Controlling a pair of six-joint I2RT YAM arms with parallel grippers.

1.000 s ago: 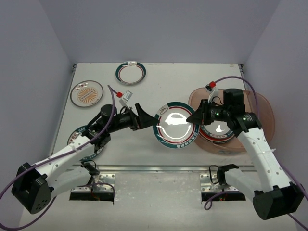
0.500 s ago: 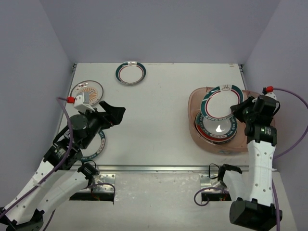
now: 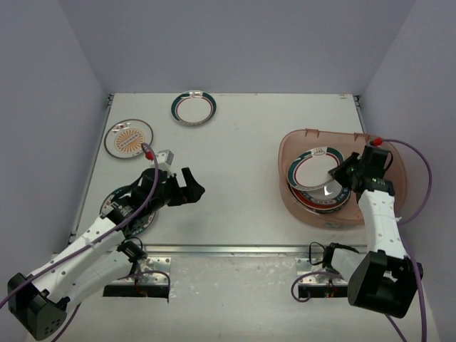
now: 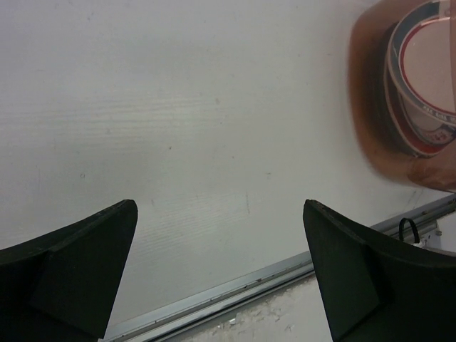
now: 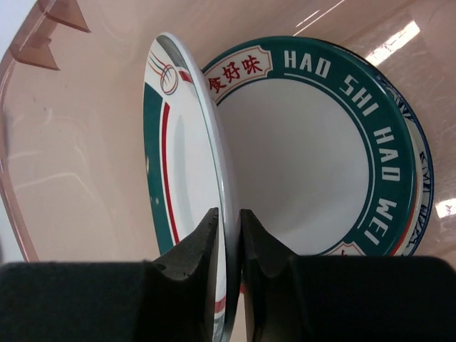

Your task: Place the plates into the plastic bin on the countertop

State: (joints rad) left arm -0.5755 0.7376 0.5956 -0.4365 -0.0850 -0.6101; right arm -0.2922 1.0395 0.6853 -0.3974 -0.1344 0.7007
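Observation:
My right gripper (image 3: 342, 171) is shut on the rim of a teal-rimmed white plate (image 3: 313, 169), holding it tilted inside the brownish-pink plastic bin (image 3: 293, 146), low over a stack of plates (image 3: 320, 199). In the right wrist view the fingers (image 5: 229, 221) pinch the plate's edge (image 5: 182, 142) above the stack's top teal plate (image 5: 313, 157). My left gripper (image 3: 194, 187) is open and empty over bare countertop (image 3: 242, 142). An orange-centred plate (image 3: 128, 139), a teal-and-red-rimmed plate (image 3: 193, 108) and a teal-rimmed plate (image 3: 117, 201) under my left arm lie on the counter.
The counter's metal front edge (image 3: 235, 248) runs along the near side and shows in the left wrist view (image 4: 235, 285). The bin also shows in the left wrist view (image 4: 370, 107) at the upper right. Grey walls enclose the left, back and right.
My right gripper has lowered the teal-rimmed plate from above the bin's rim down towards the stack. My left arm has moved lower, its gripper still open.

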